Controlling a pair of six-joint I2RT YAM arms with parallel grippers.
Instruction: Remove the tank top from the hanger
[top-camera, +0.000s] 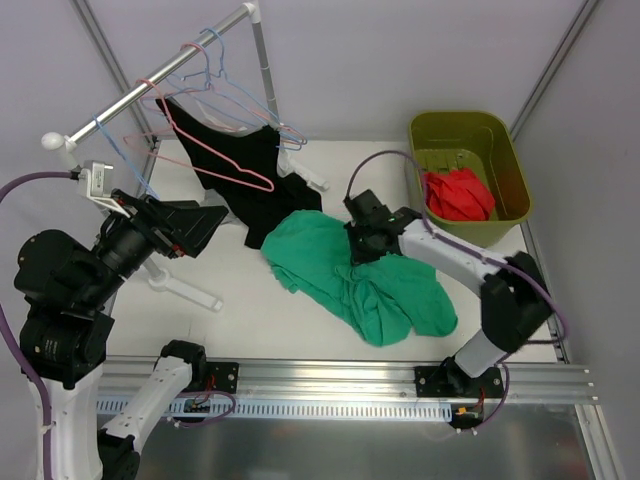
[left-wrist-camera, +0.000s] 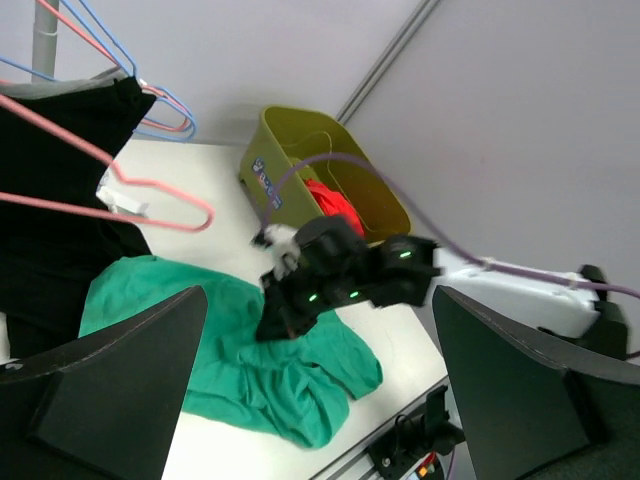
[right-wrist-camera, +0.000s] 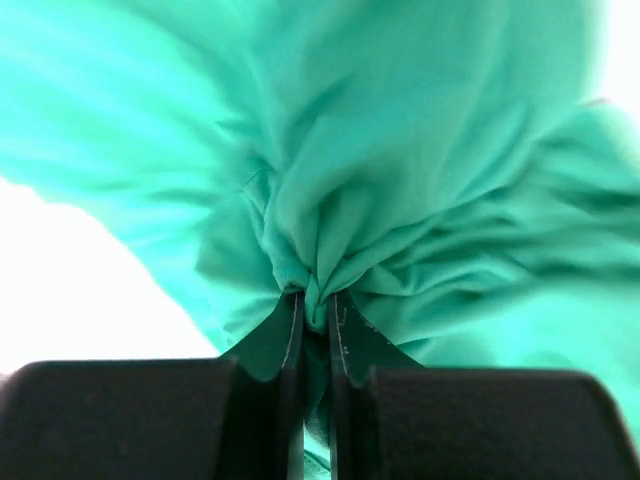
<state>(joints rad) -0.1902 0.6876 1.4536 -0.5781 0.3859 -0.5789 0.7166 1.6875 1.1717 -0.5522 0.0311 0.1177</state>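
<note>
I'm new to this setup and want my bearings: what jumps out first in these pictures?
A crumpled green cloth garment sprawls mid-table, and the right gripper is pinched shut on a fold of it. At far left a black tank top hangs from the white clothes rail, with the left gripper open near it. At far right an olive plastic bin holds a red cloth.

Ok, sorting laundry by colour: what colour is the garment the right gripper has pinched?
Plain teal-green garment; clearest in the right wrist view.
</note>
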